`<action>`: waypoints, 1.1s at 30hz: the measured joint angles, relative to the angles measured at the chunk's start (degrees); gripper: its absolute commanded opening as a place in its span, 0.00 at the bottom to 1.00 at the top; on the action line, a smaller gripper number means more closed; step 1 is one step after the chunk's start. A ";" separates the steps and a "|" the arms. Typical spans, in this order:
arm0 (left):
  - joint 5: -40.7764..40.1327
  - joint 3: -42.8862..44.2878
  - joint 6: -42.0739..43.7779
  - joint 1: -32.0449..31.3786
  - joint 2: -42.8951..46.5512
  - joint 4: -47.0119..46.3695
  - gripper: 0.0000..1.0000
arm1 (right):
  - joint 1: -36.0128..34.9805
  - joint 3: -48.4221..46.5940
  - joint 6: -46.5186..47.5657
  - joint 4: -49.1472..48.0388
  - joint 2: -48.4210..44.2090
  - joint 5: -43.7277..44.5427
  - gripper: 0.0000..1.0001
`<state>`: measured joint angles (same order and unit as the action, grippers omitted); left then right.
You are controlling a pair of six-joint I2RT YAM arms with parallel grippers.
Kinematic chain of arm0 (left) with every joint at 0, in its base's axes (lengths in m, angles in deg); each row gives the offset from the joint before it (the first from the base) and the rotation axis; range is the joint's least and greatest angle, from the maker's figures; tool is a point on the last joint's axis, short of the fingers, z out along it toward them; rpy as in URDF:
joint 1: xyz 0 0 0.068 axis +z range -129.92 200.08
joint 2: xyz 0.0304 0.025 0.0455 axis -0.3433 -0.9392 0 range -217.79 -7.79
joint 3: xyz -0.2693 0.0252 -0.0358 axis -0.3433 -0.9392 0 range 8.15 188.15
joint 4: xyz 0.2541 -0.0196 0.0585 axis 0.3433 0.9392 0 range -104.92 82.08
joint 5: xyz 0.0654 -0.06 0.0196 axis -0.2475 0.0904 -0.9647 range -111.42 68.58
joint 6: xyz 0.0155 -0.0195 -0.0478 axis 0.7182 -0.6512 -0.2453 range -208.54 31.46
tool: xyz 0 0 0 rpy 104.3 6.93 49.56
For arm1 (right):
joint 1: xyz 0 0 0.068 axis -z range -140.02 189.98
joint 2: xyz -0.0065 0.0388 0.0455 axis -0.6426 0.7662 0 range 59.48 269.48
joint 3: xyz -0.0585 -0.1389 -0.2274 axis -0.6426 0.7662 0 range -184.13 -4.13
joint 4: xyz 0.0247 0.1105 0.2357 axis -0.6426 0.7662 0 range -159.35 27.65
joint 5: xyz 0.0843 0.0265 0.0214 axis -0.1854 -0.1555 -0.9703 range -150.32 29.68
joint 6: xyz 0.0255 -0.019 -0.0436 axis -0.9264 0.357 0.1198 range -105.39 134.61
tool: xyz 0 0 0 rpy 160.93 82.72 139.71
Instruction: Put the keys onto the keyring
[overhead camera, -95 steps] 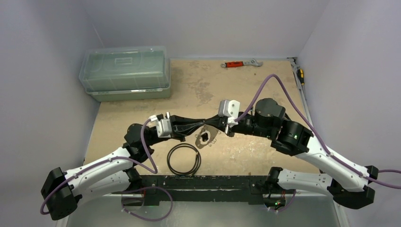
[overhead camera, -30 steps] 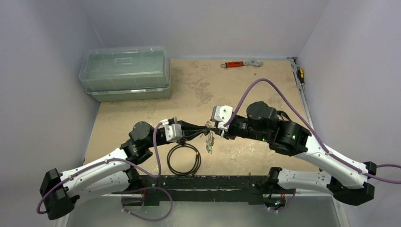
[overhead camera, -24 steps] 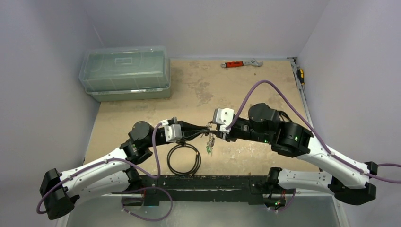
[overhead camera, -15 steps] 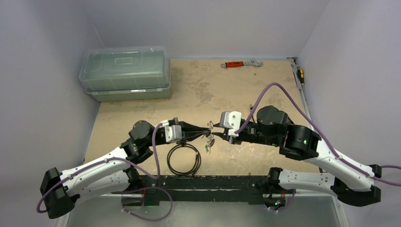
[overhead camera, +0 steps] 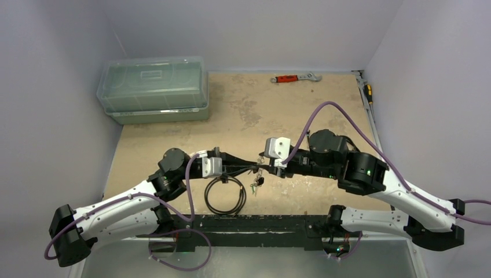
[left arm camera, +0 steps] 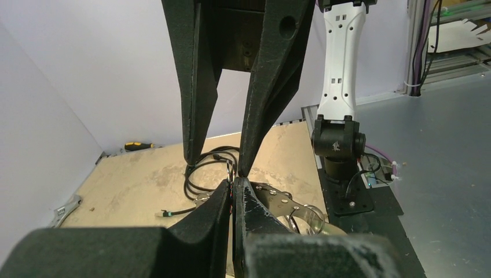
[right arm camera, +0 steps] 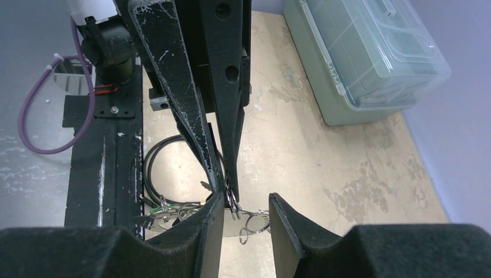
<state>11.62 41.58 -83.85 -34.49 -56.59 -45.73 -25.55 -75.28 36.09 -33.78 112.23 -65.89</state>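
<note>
Two grippers met tip to tip near the table's middle. My left gripper (left arm camera: 233, 186) pinched the keyring (overhead camera: 256, 171) shut to steady it, keys (overhead camera: 255, 183) dangling below. My right gripper (right arm camera: 244, 204) straddled it, open and empty.

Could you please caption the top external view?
Left tool pinches the keyring mid-table, keys dangling, right tool open around it, beside a black cable coil.
</note>
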 measured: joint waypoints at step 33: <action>1.01 0.00 0.04 -1.46 1.97 0.92 0.00 | -0.44 0.00 -0.39 1.75 0.13 -4.85 0.10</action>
<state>12.63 41.58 -83.81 -35.95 -54.62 -44.81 -25.99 -75.28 35.69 -32.03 112.36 -70.74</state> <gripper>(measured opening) 0.019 0.164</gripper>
